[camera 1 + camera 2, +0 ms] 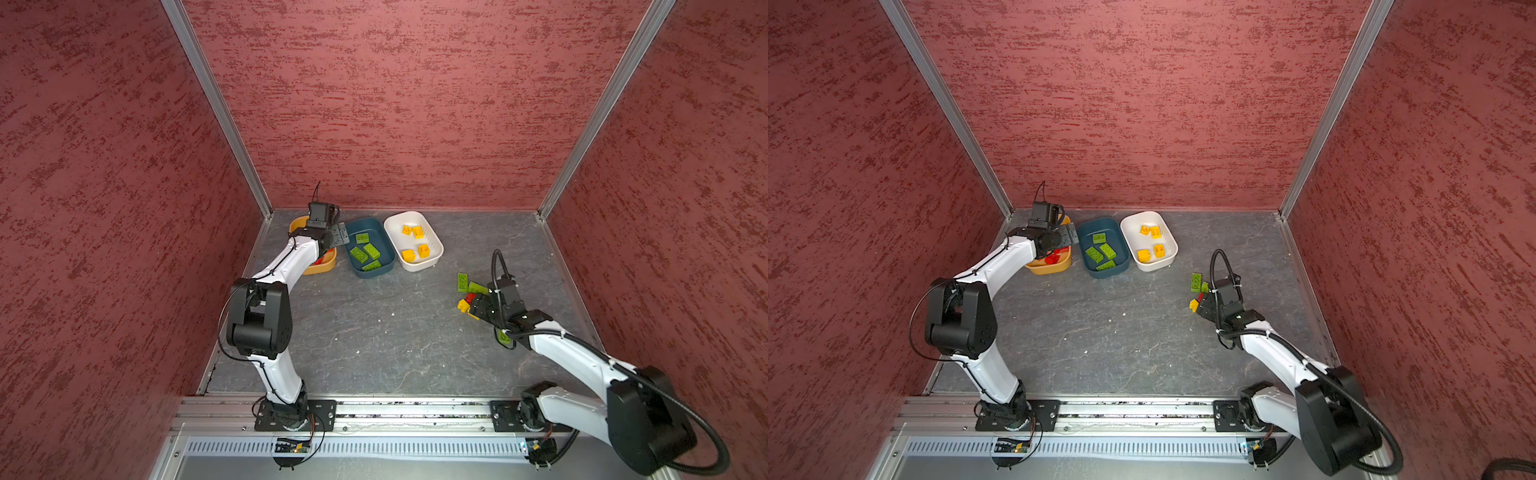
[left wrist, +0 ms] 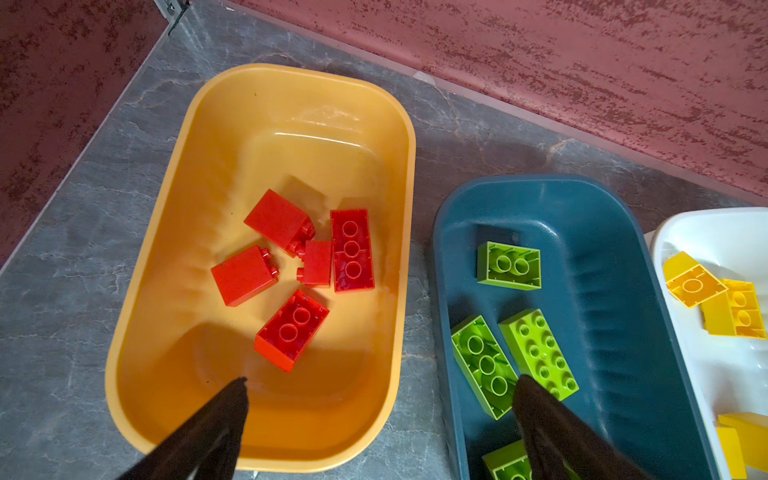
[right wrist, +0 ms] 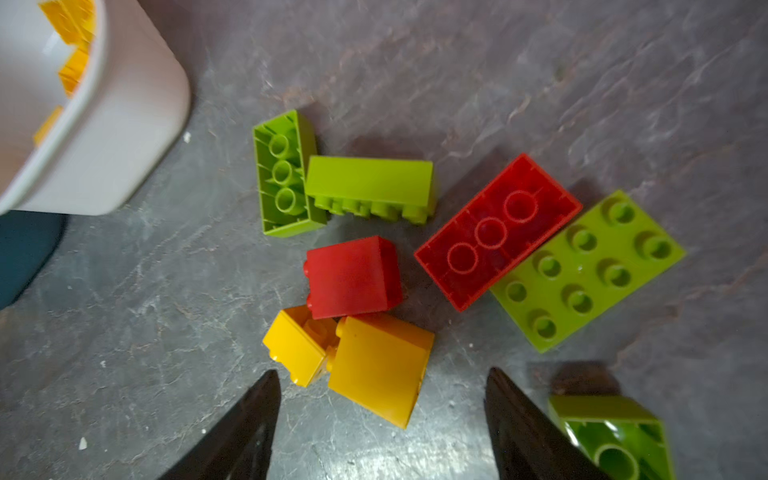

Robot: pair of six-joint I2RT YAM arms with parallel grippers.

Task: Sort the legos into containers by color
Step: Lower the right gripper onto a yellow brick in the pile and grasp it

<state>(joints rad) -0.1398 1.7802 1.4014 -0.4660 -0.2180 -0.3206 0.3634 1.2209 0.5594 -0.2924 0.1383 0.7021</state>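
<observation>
on the grey marbled table (image 1: 395, 332) | mottled red walls (image 1: 415, 104) | left gripper (image 2: 381, 379), right gripper (image 3: 382, 372): jaws apart, empty

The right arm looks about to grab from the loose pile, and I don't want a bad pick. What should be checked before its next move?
1. Open, empty left jaws over the mustard tub: ok.
2. Open right jaws, nothing between them: ok.
3. One colour per tub, red bricks in mustard, green bricks in the teal tub, yellow bricks in the white tub: ok.
4. Clear grip on the larger yellow brick: not ok; it presses against the smaller yellow brick.
5. Clearance between the lone green brick and the right jaws: cannot tell.
</observation>
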